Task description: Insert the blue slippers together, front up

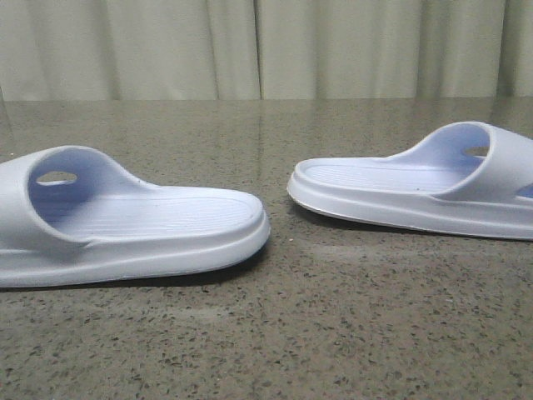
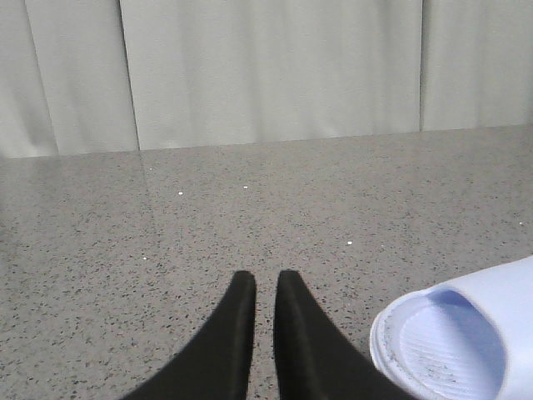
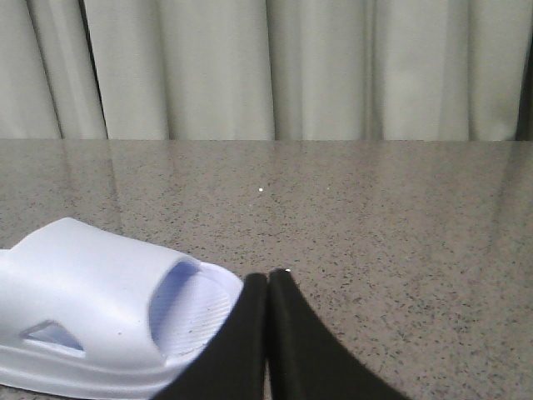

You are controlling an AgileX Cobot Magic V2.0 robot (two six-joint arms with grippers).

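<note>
Two slippers lie flat on a speckled grey table [image 1: 275, 333], soles down, close together, with a narrow strip of bare stone between them. A pale curtain [image 1: 266, 46] hangs behind the table's far edge.

In the front view, the left slipper [image 1: 125, 221] sits nearer the camera, cut off by the left edge of the picture. Its strap is at the left and its open heel end points right, toward the middle of the table; its long axis runs roughly left to right. The right slipper [image 1: 416, 187] lies a little farther back, cut off by the right edge. Its strap is at the right and its heel end points left, so the two heels face each other across the gap. Its long axis also runs about left to right, angled slightly away from the camera.

Open stone stretches in front of both slippers and behind them up to the curtain.

The left gripper [image 2: 265, 279] hangs above bare table with its dark fingers nearly together, a thin slit between the tips, holding nothing; one slipper end [image 2: 454, 342] lies just beside it. The right gripper [image 3: 268, 275] has its fingers pressed tip to tip, also holding nothing, with the strap end of a slipper [image 3: 108, 308] close alongside.
</note>
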